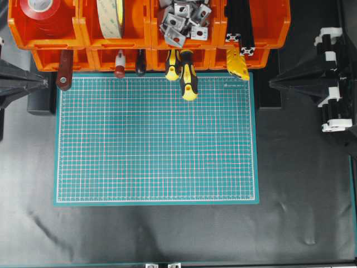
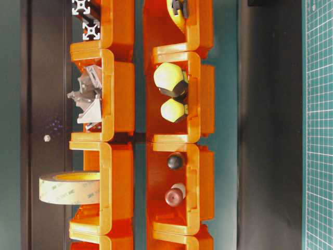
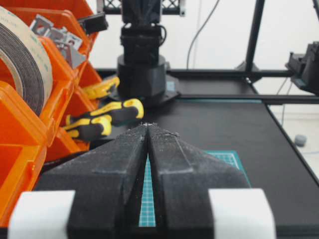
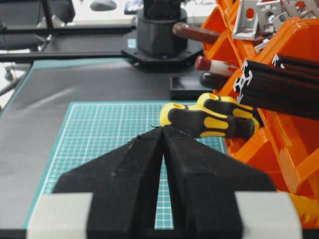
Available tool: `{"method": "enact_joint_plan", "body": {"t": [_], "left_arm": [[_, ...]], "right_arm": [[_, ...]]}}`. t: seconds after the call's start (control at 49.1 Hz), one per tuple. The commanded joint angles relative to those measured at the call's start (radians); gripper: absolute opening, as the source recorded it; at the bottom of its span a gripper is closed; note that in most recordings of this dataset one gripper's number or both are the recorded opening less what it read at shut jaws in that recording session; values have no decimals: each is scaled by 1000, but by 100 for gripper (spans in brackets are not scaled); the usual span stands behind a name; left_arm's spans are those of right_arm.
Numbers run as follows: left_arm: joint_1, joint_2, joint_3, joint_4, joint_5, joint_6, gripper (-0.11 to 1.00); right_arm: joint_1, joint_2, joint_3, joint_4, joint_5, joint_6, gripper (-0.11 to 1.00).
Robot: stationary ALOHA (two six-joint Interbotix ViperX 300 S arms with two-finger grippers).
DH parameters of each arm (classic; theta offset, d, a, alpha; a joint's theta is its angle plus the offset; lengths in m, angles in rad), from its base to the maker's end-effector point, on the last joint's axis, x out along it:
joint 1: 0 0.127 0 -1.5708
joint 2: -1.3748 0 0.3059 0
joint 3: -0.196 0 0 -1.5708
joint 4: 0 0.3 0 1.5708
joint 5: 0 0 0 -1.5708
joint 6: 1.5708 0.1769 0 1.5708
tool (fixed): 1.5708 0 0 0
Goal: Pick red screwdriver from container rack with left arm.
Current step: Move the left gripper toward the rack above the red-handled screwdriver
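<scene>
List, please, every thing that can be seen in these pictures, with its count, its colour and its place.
container rack: one, orange, two rows of bins along the far edge
red screwdriver: one, red handle with white band, front row, second bin from left
brown-red handle: one, front row, leftmost bin, overhanging
black handle: one, beside the red screwdriver
yellow-and-black screwdrivers: two, front row, reaching over the mat
tape rolls: two, one red, one beige, back row
metal brackets: several, grey, back row
black profiles: back row, rightmost bin
cutting mat: one, green, centre
left gripper: jaws shut, left edge
right gripper: jaws shut, right edge
</scene>
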State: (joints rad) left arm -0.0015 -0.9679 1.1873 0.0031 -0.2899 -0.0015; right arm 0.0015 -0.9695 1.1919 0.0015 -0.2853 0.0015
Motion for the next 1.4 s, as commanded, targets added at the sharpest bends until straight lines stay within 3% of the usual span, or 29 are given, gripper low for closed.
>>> {"method": "enact_joint_plan", "body": {"t": [0.0,0.122,0.387,0.509,0.672,0.773,0.916,1.038,1.241,1.384], "left_arm": [[-23,20,-94,43,35,-26,6],[-29,46,-181,43,156,-29,1],[-67,163,-426,55,554,-9,1],[-66,244,-548,64,792,-12,1],[-92,356,-669,98,943,-8,1],[-133,430,-727,149,1012,-8,1],[-204,535,-802,284,1106,-21,1],[-270,627,-865,451,1210,-58,1],[-357,765,-920,753,1384,-247,1],[-396,830,-907,881,1459,-354,0]], "right_arm": [[14,14,-34,3,-18,17,2],[25,14,-34,9,-41,54,0],[26,15,-32,9,-51,173,0],[26,15,-34,9,-54,183,0],[28,15,-34,9,-54,184,0],[28,14,-34,9,-54,184,0],[28,15,-34,9,-51,184,0],[28,14,-32,9,-44,184,0],[28,11,-31,9,-31,183,0],[28,8,-31,9,-25,183,0]]}}
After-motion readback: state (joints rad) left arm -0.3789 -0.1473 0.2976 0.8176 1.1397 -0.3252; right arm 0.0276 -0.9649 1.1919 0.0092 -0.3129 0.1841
